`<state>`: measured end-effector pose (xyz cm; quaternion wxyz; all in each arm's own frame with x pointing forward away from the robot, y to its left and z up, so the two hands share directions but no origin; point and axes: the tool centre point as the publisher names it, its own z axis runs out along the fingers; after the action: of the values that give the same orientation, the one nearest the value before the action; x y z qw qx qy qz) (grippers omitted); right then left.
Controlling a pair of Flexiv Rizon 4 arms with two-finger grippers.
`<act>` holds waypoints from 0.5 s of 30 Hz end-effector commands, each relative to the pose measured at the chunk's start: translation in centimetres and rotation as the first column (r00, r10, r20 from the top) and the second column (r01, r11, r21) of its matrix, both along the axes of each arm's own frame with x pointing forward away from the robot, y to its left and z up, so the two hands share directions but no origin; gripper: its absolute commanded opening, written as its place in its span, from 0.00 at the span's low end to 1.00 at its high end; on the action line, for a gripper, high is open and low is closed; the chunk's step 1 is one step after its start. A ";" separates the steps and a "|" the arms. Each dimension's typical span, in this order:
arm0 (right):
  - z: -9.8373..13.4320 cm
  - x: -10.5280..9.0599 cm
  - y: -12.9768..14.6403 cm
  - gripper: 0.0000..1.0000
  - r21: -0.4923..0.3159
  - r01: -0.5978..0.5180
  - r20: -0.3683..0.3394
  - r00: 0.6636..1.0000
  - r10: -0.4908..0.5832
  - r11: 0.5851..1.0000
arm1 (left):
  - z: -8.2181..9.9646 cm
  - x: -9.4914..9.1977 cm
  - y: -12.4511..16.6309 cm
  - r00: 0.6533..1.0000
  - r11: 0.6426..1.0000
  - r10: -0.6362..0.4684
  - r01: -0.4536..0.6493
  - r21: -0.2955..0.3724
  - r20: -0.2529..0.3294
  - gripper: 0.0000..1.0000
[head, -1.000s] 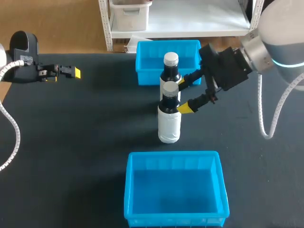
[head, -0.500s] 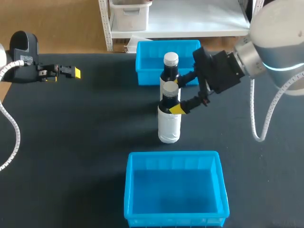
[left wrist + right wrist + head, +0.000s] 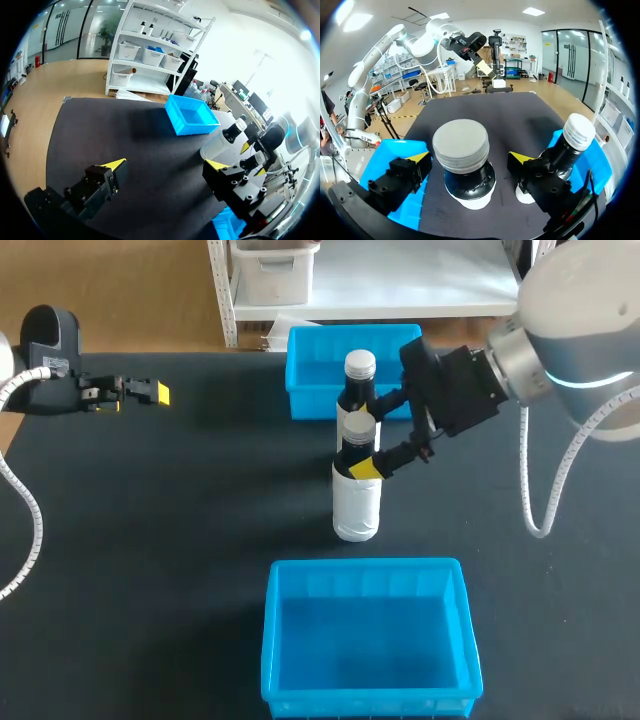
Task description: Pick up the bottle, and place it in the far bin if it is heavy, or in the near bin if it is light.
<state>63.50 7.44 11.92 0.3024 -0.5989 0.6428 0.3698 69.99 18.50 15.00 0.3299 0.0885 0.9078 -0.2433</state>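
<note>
black worktop (image 3: 150, 540) carries two bottles and two blue bins. your right wrist view shows what the head view hides: the right pincer (image 3: 469, 160) straddles the near bottle (image 3: 461, 150) at its neck, fingers apart with a gap on each side. the far bottle (image 3: 359, 380) stands just behind, near the far bin (image 3: 310, 370); the near bin (image 3: 365, 640) lies in front. a second ago that pincer stood further back from the bottle. your left pincer (image 3: 166, 164) hangs with fingers apart, well off to the left.
</note>
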 end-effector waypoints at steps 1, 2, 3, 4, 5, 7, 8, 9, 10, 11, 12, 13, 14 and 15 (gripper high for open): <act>-0.2 0.2 0.2 1.00 0.005 -0.001 0.001 1.000 0.001 1.000 | 0.0 0.0 0.0 1.000 1.000 0.000 0.000 0.000 0.000 1.00; -0.2 0.2 0.2 1.00 0.005 0.000 0.001 1.000 0.000 1.000 | 0.0 0.0 0.0 1.000 1.000 0.000 0.000 0.000 0.000 1.00; -0.2 0.2 0.2 1.00 0.006 0.000 0.002 1.000 0.000 1.000 | 0.0 0.0 0.0 1.000 1.000 0.000 0.000 0.000 0.000 1.00; -0.2 0.2 0.2 1.00 0.007 0.000 0.002 1.000 0.000 1.000 | 0.0 0.0 0.0 1.000 1.000 0.000 0.000 0.000 0.000 1.00; -0.2 0.2 0.2 1.00 0.008 0.000 0.002 1.000 0.000 1.000 | 0.0 0.0 0.0 1.000 1.000 0.000 0.000 0.000 0.000 1.00; -0.2 0.2 0.2 0.98 0.010 -0.001 0.003 1.000 0.001 1.000 | 0.0 0.0 0.0 1.000 1.000 0.000 0.000 0.000 0.000 1.00; -0.2 0.2 0.3 0.94 0.009 -0.001 0.004 1.000 0.001 1.000 | 0.0 0.0 0.0 1.000 1.000 0.000 0.000 0.000 0.000 1.00; -0.1 0.2 0.3 0.93 0.009 -0.001 0.004 1.000 0.001 1.000 | 0.0 0.0 0.0 1.000 1.000 0.000 0.000 0.000 0.000 1.00; -0.1 0.2 0.3 0.89 0.009 -0.002 0.004 1.000 0.002 1.000 | 0.0 0.0 0.0 1.000 1.000 0.000 0.000 0.000 0.000 1.00; -0.1 0.2 0.3 0.87 0.010 -0.002 0.005 1.000 0.002 1.000 | 0.0 0.0 0.0 1.000 1.000 0.000 0.000 0.000 0.000 1.00; -0.2 0.1 0.3 0.86 0.010 -0.003 0.005 1.000 0.003 1.000 | 0.0 0.0 0.0 1.000 1.000 0.000 0.000 0.000 0.000 1.00; -0.2 0.1 0.4 0.84 0.011 -0.004 0.004 1.000 0.004 1.000 | 0.0 0.0 0.0 1.000 1.000 0.000 0.000 0.000 0.000 1.00; -0.2 0.1 0.4 0.84 0.012 -0.005 0.004 1.000 0.005 1.000 | 0.0 0.0 0.0 1.000 1.000 0.000 0.000 0.000 0.000 1.00; -0.2 0.1 0.4 0.83 0.013 -0.005 0.003 1.000 0.005 1.000 | 0.0 0.0 0.0 1.000 1.000 0.000 0.000 0.000 0.000 1.00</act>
<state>63.48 7.71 11.88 0.3049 -0.5993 0.6397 0.3724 69.99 18.50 15.00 0.3299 0.0885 0.9078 -0.2433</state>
